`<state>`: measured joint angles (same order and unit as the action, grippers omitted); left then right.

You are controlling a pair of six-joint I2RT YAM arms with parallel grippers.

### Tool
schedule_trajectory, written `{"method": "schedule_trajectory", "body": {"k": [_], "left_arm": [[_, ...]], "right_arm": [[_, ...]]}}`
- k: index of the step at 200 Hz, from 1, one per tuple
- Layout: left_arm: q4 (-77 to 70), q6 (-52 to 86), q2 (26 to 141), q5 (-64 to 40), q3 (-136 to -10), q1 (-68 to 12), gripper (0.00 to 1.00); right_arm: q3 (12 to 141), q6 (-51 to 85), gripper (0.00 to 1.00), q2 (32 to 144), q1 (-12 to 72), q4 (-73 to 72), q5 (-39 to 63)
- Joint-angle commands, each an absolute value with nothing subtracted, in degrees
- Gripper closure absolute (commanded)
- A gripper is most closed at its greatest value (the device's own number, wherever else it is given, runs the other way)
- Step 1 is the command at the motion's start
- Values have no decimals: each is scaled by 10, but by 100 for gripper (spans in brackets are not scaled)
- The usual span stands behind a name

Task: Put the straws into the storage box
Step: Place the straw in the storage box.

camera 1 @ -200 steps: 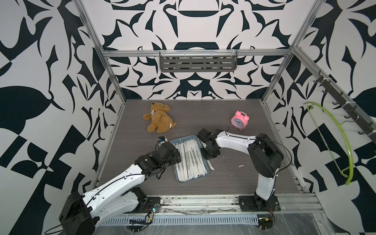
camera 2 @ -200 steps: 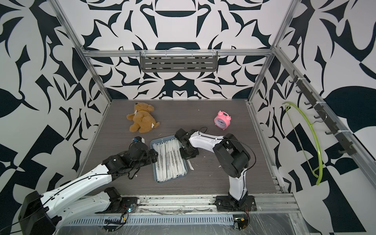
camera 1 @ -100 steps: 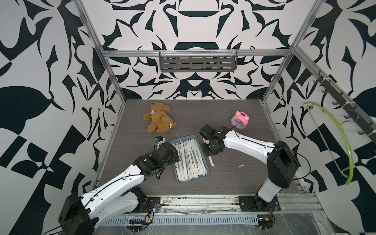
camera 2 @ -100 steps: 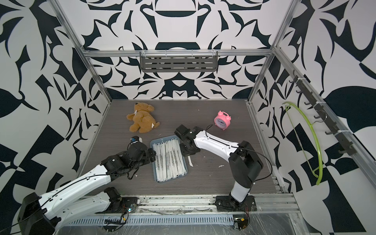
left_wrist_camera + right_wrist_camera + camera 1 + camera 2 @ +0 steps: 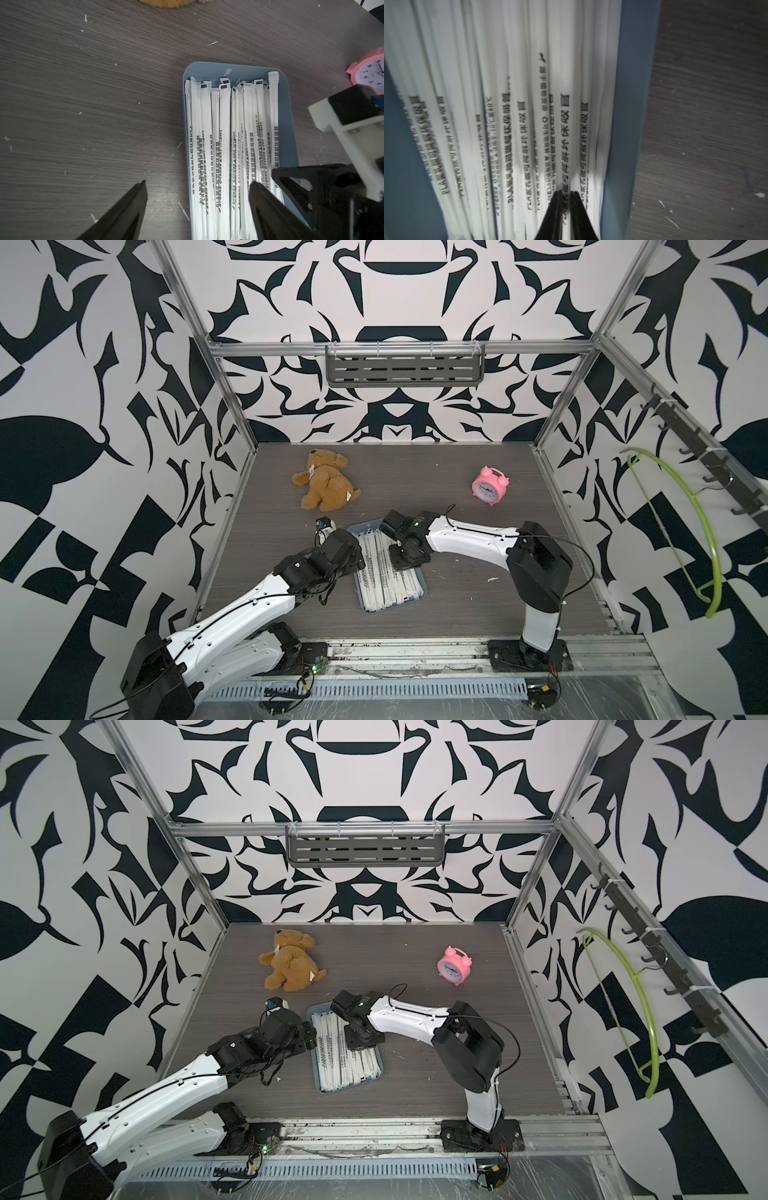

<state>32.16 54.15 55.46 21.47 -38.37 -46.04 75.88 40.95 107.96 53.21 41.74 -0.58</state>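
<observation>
1. As far as shows, all straws lie inside the tray; only scraps dot the tabletop.
2. Right jaws pinch one straw there, probably settling it.
3. Left jaws gape empty over the tray's edge.

Right hand over storage box; table toward clock open.

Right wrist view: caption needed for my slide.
Fingers pinch one wrapped straw lying among the others in the blue tray.
</observation>
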Motion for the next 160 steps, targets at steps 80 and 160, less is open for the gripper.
{"method": "schedule_trajectory", "body": {"k": [80, 160], "left_arm": [[396, 476, 533, 288, -455, -458, 16], [-60, 99, 459, 660, -266, -380, 9]], "right_arm": [[791, 385, 68, 936, 509, 506, -34], [498, 125, 1, 667, 274, 126, -272]]}}
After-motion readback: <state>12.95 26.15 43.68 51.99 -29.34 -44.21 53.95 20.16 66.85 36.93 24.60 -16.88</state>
